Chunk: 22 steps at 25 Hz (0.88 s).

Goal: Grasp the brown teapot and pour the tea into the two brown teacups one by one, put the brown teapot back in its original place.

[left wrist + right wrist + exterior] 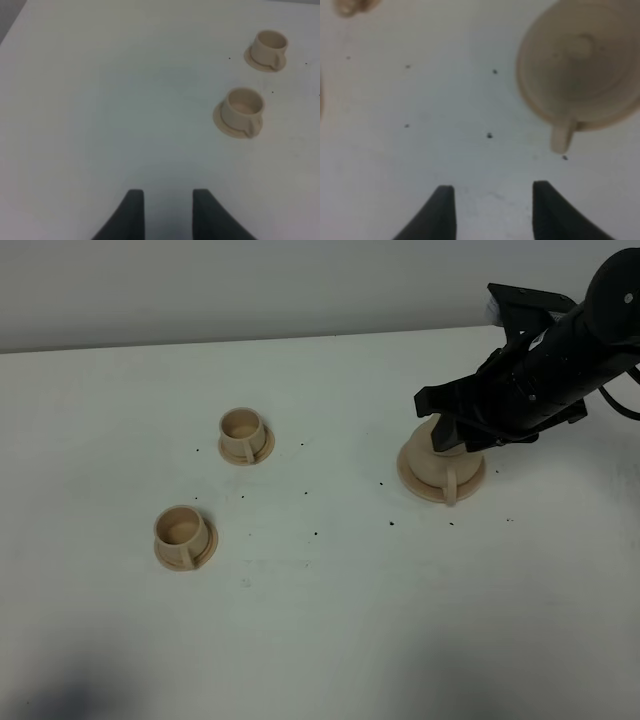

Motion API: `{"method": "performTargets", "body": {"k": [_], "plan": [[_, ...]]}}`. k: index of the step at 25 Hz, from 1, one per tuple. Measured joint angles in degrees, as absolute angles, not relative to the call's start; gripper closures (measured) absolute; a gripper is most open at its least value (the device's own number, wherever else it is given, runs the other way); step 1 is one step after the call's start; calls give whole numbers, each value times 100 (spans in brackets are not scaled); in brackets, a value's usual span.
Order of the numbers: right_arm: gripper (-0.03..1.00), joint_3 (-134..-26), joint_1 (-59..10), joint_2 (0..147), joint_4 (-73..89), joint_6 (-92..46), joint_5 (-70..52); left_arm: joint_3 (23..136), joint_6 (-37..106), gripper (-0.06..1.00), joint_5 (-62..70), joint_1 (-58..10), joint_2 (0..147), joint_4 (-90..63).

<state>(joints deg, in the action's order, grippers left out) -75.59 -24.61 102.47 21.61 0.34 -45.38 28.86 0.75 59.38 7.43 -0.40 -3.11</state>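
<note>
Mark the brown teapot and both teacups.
brown teapot (576,64), right wrist view, on the domed lid.
front teacup (182,527), exterior high view, inside its open mouth.
rear teacup (241,425), exterior high view, inside its open mouth.

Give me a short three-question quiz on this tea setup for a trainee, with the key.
1. True or false: the right end effector is shut on the brown teapot.
2. How many teacups stand on the table? A one, B two, C four.
3. Fill in: the arm nearest the teapot is the ____ one.
Key: 1 false, its jaws are open with nothing between them; 2 B; 3 right.
</note>
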Motion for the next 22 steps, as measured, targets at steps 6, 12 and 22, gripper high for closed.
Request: {"method": "performTargets", "body": {"k": [6,12,22], "plan": [[59,-8408,-2461,11153,1434,992,-5440,2880,75,66,5938,743,-40,-311],[61,-9256,-2587,11850,933,1478,-6168,2880,75,66,5938,743,-40,-311],[61,-9787,-2755,12364,742,1720,-6575,2880,76,66,5938,743,-40,-311]]}}
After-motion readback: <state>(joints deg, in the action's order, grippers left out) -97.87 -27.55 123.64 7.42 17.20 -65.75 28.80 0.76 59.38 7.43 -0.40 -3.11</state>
